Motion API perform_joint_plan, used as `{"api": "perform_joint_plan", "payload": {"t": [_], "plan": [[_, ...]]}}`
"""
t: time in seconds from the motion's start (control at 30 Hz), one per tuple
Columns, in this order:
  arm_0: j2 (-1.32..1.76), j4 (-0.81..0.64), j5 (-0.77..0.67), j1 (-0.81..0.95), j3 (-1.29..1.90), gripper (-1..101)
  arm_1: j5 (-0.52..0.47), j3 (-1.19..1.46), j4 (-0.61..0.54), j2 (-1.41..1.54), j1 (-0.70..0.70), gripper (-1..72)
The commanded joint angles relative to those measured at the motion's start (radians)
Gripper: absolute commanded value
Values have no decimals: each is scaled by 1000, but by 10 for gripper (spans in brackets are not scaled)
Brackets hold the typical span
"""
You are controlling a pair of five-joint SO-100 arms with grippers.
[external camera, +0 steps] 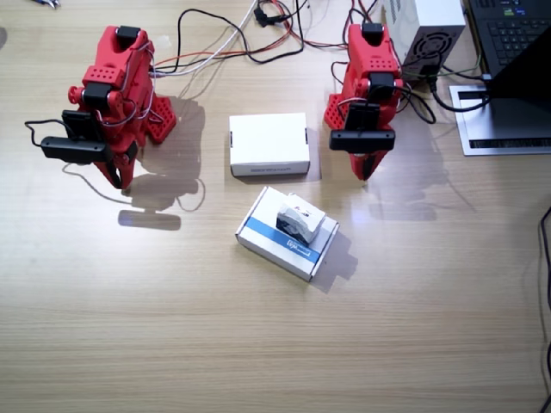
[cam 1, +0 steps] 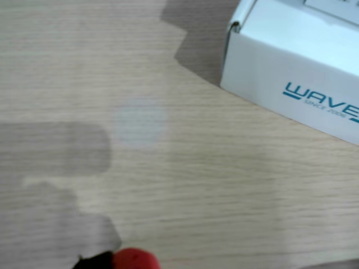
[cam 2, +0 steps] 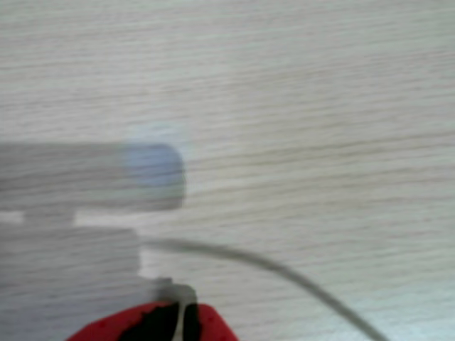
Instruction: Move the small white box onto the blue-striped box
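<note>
Placement looks done: the small white box point(external camera: 299, 221) sits on the blue-striped box point(external camera: 285, 233), nearer my left gripper point(external camera: 368, 170); neither gripper's opening is readable, both empty-looking.

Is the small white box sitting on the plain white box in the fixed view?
No, the small white box rests on top of the blue-striped box, while the plain white box behind has nothing on it.

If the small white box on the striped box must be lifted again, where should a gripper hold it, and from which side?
Probably from above. The small white box lies on the blue-striped box, with its top and sides free. Close the fingers across its two short sides, since it is narrow enough for a jaw. The left gripper is the nearer one. Grip lightly; a carton may crush.
</note>
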Motion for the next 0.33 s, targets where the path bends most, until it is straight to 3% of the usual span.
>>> {"api": "perform_joint_plan", "payload": {"t": [0.0, 0.3], "plan": [[28, 5, 11, -18, -17, 0, 14, -11, 23, 25, -28, 2], [28, 5, 9, -18, -17, 0, 2, -11, 21, 26, -2, 2]]}}
